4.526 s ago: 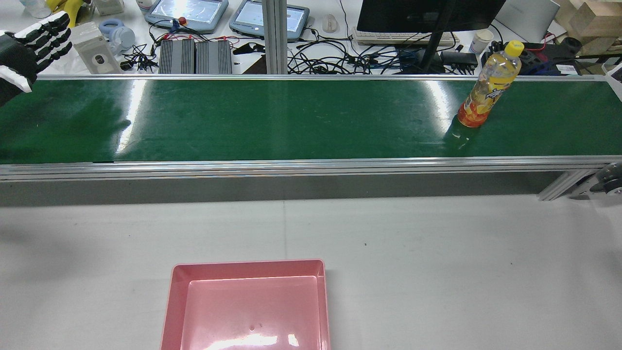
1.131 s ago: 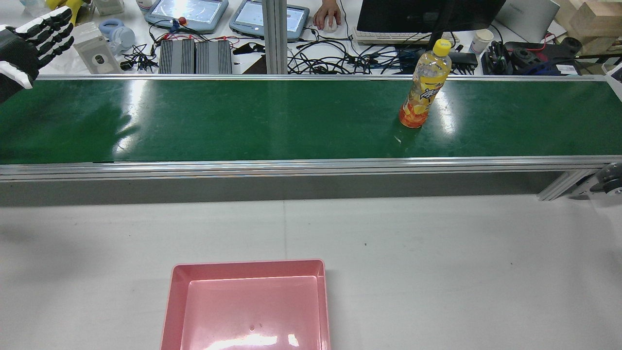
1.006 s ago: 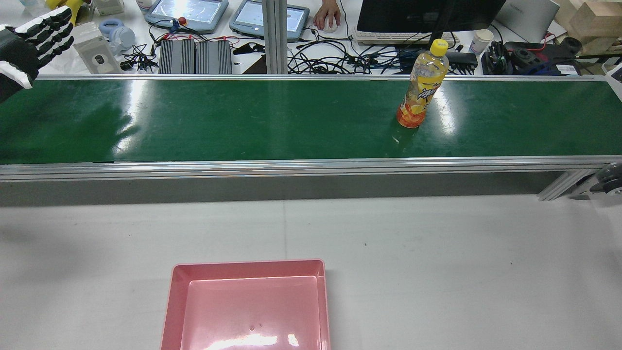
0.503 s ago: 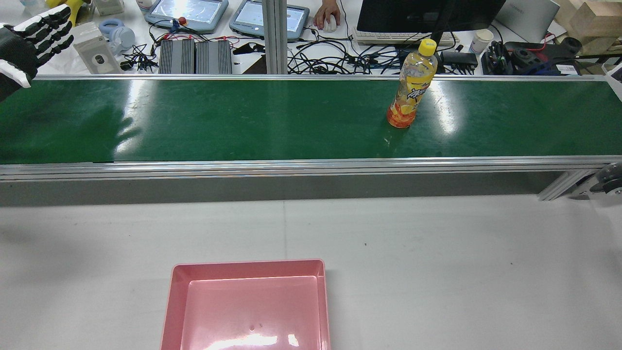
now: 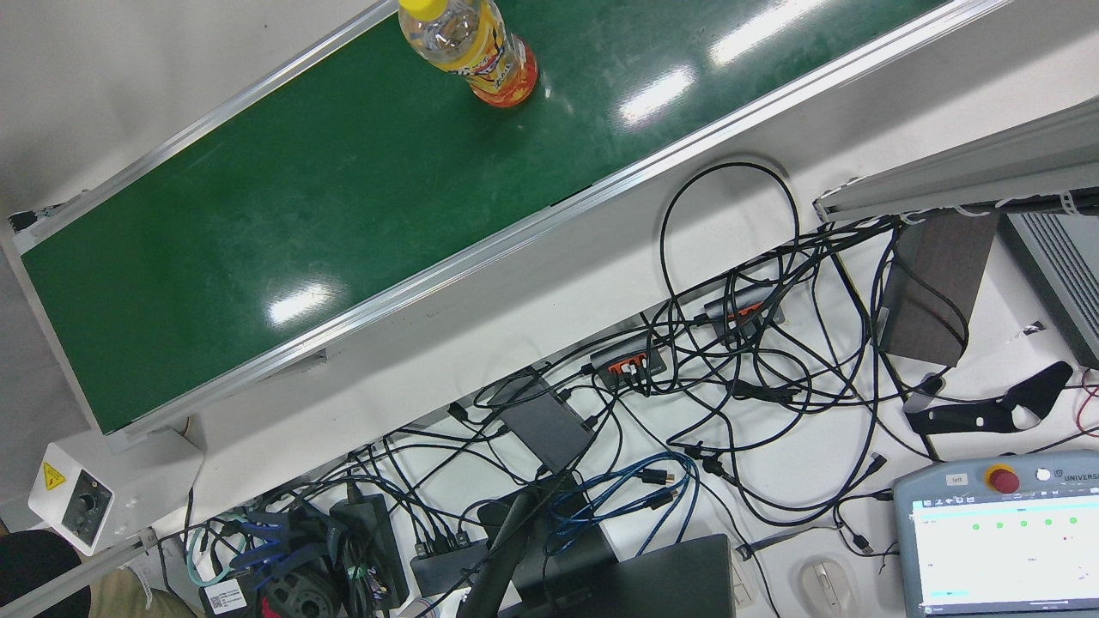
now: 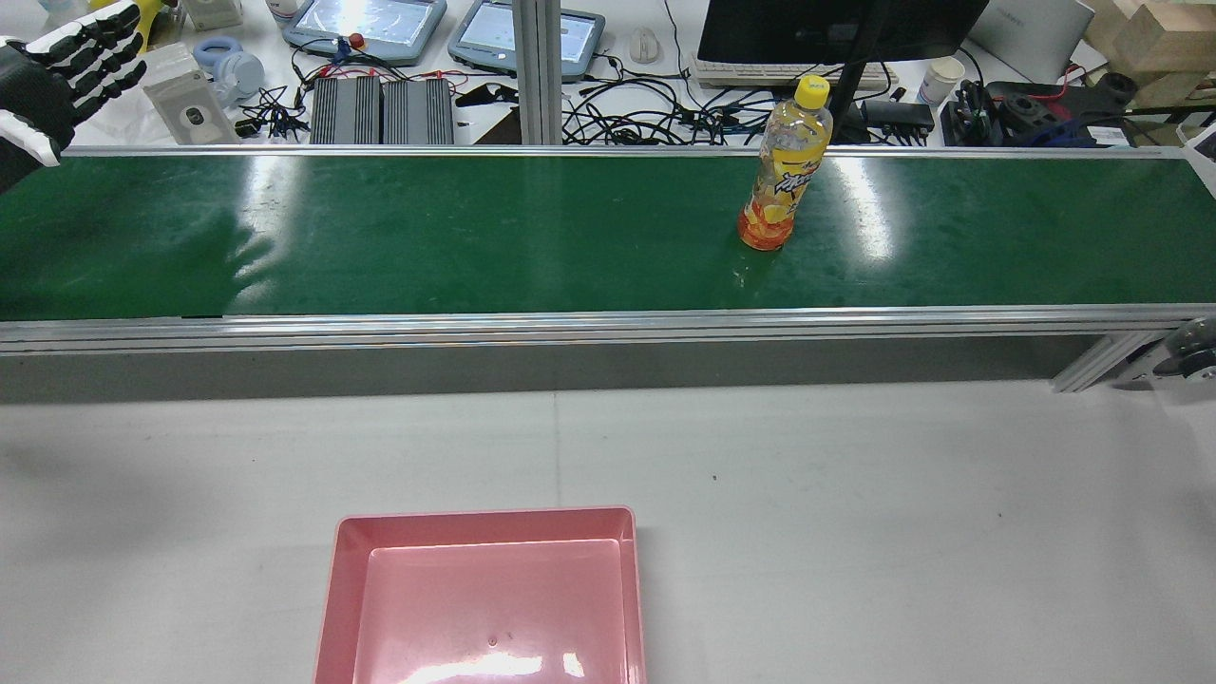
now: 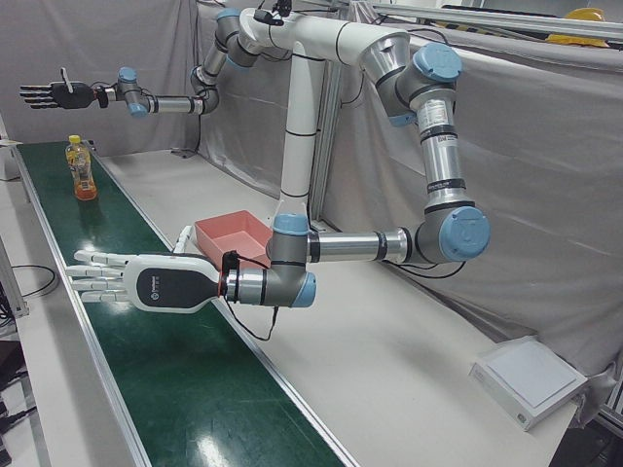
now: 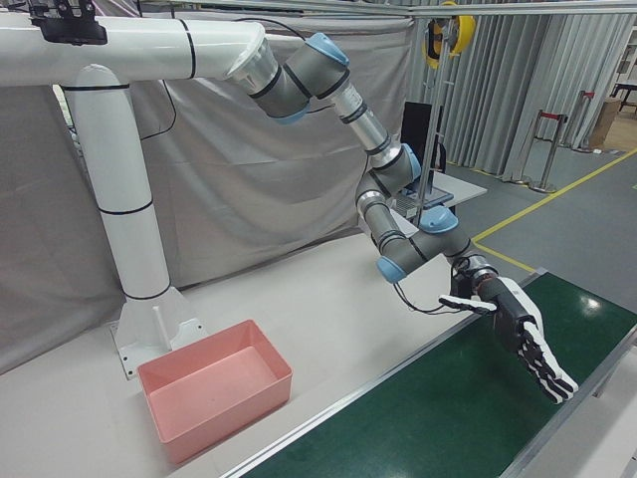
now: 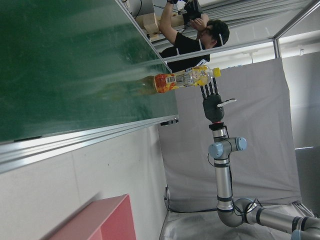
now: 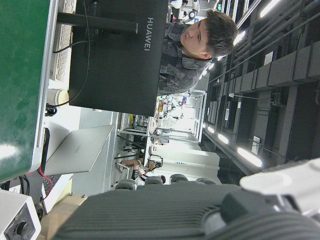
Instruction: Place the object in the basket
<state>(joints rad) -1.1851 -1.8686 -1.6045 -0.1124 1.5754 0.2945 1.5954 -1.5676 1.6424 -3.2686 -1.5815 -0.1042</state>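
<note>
A yellow-capped bottle of orange drink [image 6: 779, 190] stands upright on the green conveyor belt [image 6: 475, 237], right of centre; it also shows as the bottle [image 5: 481, 51], [image 7: 83, 170], [image 9: 182, 80]. My left hand [image 6: 43, 81] is open over the belt's far left end, palm towards the bottle and far from it; the same left hand [image 7: 136, 282], [image 8: 518, 339] has its fingers spread. My right hand [image 7: 58, 94], [image 9: 212, 100] is open and empty, high above the belt beyond the bottle. The empty pink basket [image 6: 484, 518], [image 7: 234, 233], [image 8: 214, 398] sits on the white table.
Aluminium rails [image 6: 570, 323] border the belt, which sits higher than the white table [image 6: 855, 494]. Behind the belt a desk holds cables, teach pendants [image 6: 370, 24] and a monitor [image 6: 836, 28]. A person [image 9: 192, 37] stands past the belt's right end.
The bottle has ridden the belt leftwards, towards my left hand. A person's hand that rested on the mouse behind the belt is gone. My left hand has barely moved.
</note>
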